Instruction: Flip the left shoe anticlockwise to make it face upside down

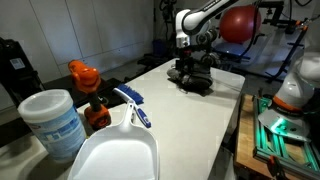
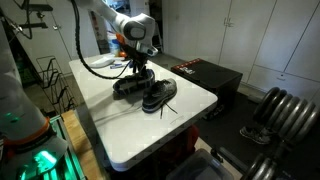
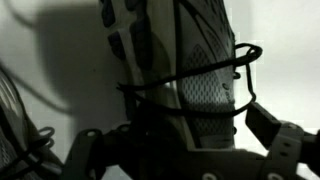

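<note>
Two dark mesh shoes with white soles lie side by side on the table in one exterior view, one (image 2: 128, 87) under the gripper and the other (image 2: 160, 96) beside it. In the other exterior view they merge into one dark shape (image 1: 192, 80). My gripper (image 2: 138, 70) is low over the pair and also shows from the opposite side (image 1: 184, 62). In the wrist view the gripper (image 3: 175, 138) is open and straddles one shoe (image 3: 195, 70). A gap shows at the right finger. Laces loop across the mesh. Part of the second shoe (image 3: 12, 130) shows at the left edge.
A white dustpan (image 1: 115, 150), a white tub (image 1: 52, 122), an orange power drill (image 1: 88, 90) and a blue-handled brush (image 1: 132, 105) stand at the table's near end. A black box (image 2: 205, 78) stands behind the table (image 2: 110, 125).
</note>
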{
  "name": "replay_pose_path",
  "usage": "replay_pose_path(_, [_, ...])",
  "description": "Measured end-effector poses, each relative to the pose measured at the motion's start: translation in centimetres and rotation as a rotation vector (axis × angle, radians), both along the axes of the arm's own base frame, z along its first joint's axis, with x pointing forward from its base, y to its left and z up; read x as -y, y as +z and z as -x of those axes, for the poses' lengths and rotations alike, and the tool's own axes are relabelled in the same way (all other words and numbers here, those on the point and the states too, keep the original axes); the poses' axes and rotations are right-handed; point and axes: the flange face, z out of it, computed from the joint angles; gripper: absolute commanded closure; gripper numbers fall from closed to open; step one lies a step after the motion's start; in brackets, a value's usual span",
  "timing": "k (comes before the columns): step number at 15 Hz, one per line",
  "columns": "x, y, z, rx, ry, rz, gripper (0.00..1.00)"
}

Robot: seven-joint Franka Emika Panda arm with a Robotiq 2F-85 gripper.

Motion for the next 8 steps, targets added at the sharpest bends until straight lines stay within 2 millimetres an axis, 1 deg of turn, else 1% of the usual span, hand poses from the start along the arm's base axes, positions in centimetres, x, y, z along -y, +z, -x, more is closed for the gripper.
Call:
replay_pose_path(1, [-0.4, 0.0, 0.0, -0.001, 0.011, 0.017, 0.29])
replay_pose_path(2, [-0.7, 0.0, -0.1, 0.000, 0.017, 0.033, 0.29])
replay_pose_path(3, [-1.0, 0.0, -0.1, 0.001, 0.024, 0.045, 0.36])
replay_pose_path(4, [-1.2, 0.1, -0.2, 0.003, 0.027, 0.056, 0.46])
replay_pose_path(6, [-1.5, 0.4, -0.3, 0.008, 0.029, 0.079, 0.61])
replay_pose_path(7, [-1.6, 0.5, -0.3, 0.010, 0.031, 0.094, 0.66])
replay_pose_path(8, [-1.7, 0.6, -0.3, 0.012, 0.033, 0.107, 0.67])
